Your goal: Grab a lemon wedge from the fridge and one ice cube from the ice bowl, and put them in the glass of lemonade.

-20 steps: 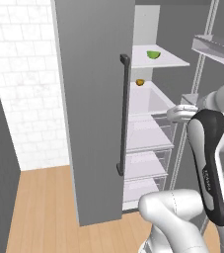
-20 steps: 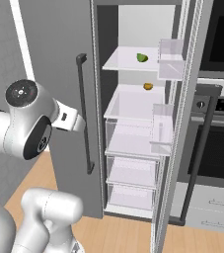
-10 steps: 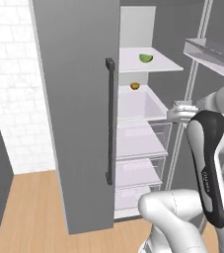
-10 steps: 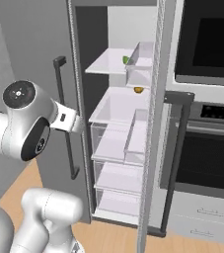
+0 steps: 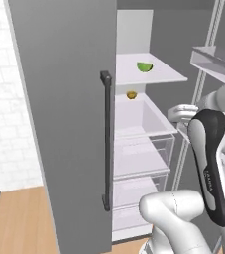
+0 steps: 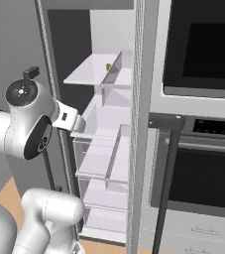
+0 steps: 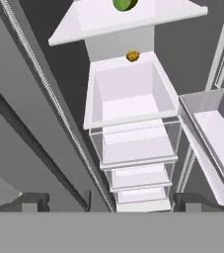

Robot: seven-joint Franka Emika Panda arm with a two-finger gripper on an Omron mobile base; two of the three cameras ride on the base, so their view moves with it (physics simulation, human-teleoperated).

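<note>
Left base view: against the frame half a second back, the whole picture has slid sideways, so my base has driven; the fridge (image 5: 69,124) fills more of the view, and its contents sit as they did. Its closed grey door is flat and matte, with a dark vertical bar handle (image 5: 105,141). The lemon wedge (image 5: 144,66), a small yellow-green crescent, lies on the smooth white top shelf (image 5: 168,75), above and ahead of my claw. A tiny orange-brown item (image 5: 131,94) sits one level lower, at the back of a white tray.

Right base view: the same shift applies; the black-fronted oven (image 6: 203,99) now takes the right half. The open door's edge runs down the middle, and only a green sliver of the wedge (image 6: 108,66) shows behind a translucent bin wall.

Hand view: my claw (image 7: 111,201) stands spread wide, its dark tips far apart, holding nothing. The wedge (image 7: 125,4) is at the top edge, straight ahead and well apart. Below it come the orange-brown item (image 7: 132,56), the white tray and a stack of clear-fronted drawers (image 7: 138,148).
</note>
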